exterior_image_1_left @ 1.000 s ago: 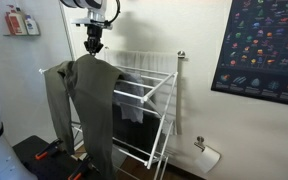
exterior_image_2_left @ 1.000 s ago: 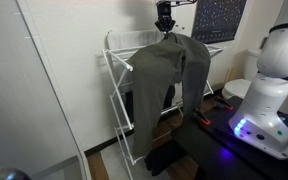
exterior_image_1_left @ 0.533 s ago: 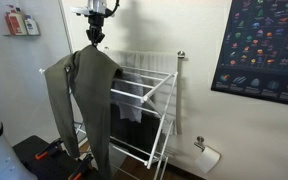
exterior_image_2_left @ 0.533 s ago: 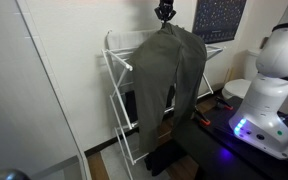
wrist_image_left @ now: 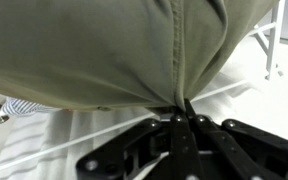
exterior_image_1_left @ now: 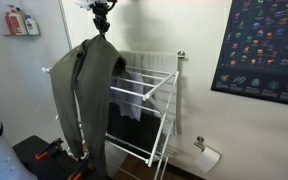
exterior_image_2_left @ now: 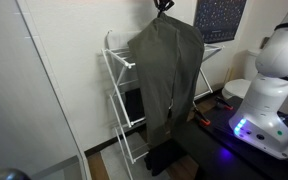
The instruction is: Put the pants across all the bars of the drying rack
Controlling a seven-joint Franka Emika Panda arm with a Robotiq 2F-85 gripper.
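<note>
The olive-grey pants (exterior_image_1_left: 87,95) hang from my gripper (exterior_image_1_left: 102,28) in both exterior views, their top lifted above the white drying rack (exterior_image_1_left: 144,95). The legs dangle in front of the rack's near end (exterior_image_2_left: 166,85). My gripper (exterior_image_2_left: 163,8) is at the top edge of frame, shut on a pinch of the fabric. In the wrist view the pants (wrist_image_left: 104,50) fill the upper picture and the gripper (wrist_image_left: 182,112) is closed on a fold. The white bars (exterior_image_1_left: 142,88) run level behind the pants (wrist_image_left: 234,92).
A small dark cloth (exterior_image_1_left: 132,110) hangs on a lower rail of the rack. The robot base (exterior_image_2_left: 264,95) stands beside the rack. A poster (exterior_image_1_left: 262,45) hangs on the wall. A dark cloth pile (exterior_image_2_left: 164,160) lies on the floor under the rack.
My gripper has risen with the pants, lifting them higher. The fabric now hangs more bunched and straight down.
</note>
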